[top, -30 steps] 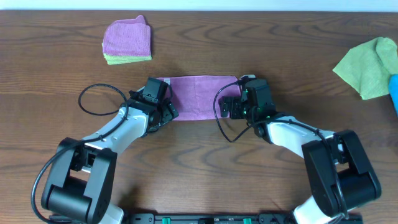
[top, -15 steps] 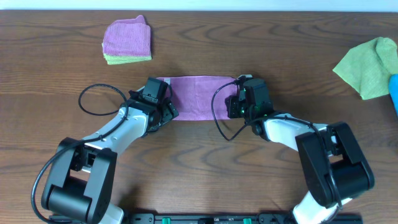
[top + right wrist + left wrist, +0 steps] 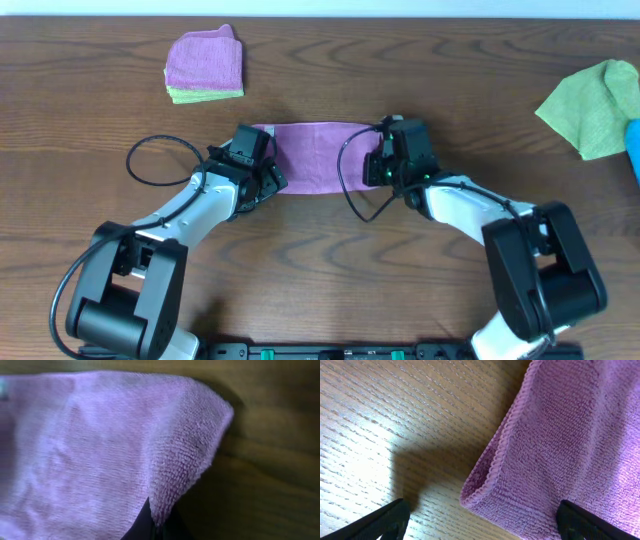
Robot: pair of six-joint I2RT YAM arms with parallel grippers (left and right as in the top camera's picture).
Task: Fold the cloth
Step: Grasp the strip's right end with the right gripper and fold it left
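Note:
A purple cloth (image 3: 320, 155) lies as a folded strip across the middle of the wooden table. My left gripper (image 3: 270, 178) is at its left end, open. In the left wrist view the two black fingertips (image 3: 395, 516) straddle the near left corner of the cloth (image 3: 560, 435), one over bare wood and one over the fabric. My right gripper (image 3: 380, 165) is at the strip's right end. In the right wrist view it (image 3: 159, 529) is shut on the end edge of the cloth (image 3: 100, 450), and the pinched fabric rises into a ridge.
A folded stack of purple and green cloths (image 3: 204, 65) sits at the back left. A loose green cloth (image 3: 595, 105) and a blue object (image 3: 634, 150) lie at the right edge. A black cable loop (image 3: 150, 160) lies left of my left arm.
My right gripper has closed on the cloth's right edge and shifted slightly toward the strip. The left arm and its open gripper have not moved.

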